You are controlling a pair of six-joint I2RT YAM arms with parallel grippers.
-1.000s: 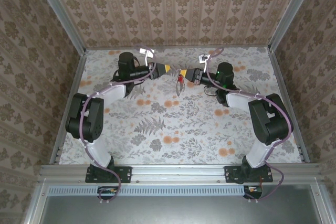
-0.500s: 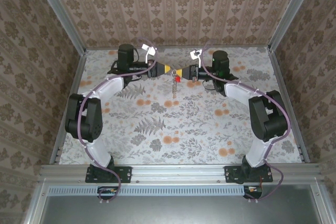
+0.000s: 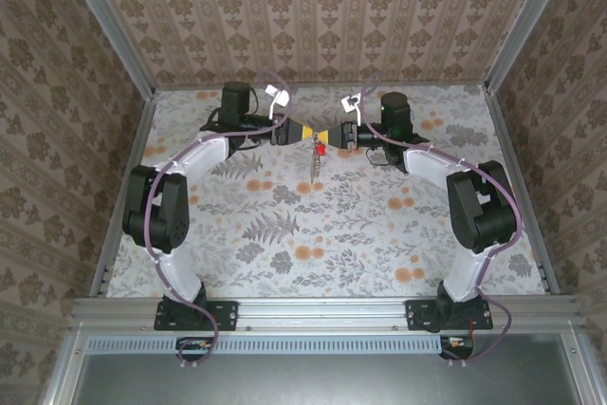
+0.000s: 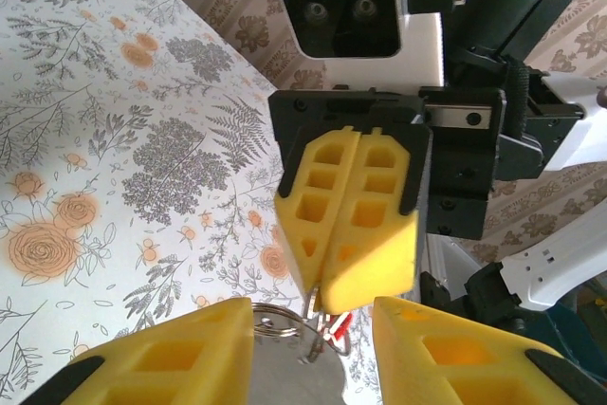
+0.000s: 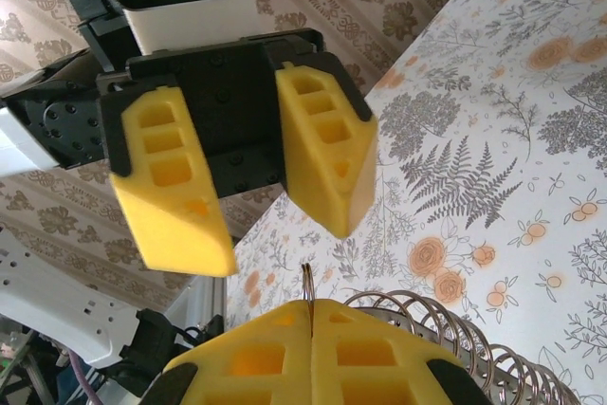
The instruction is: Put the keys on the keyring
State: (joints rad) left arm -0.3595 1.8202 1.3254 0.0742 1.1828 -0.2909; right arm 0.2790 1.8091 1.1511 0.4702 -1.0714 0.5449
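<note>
1. The right claw [image 5: 311, 315] is pressed together, pinching the top of the keyring [image 3: 312, 166], which hangs above the counter [image 3: 285, 234]
2. The red key [image 3: 321, 150] dangles just beside the keyring's top; whether it is threaded I cannot tell
3. The left claw [image 5: 280, 234] is spread, facing the right one
4. Likely step: mid-air threading; next, the left claw should close squarely without twisting the keyring

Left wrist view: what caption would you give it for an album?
Right gripper, shut on a thin ring, faces the open left gripper.
</note>
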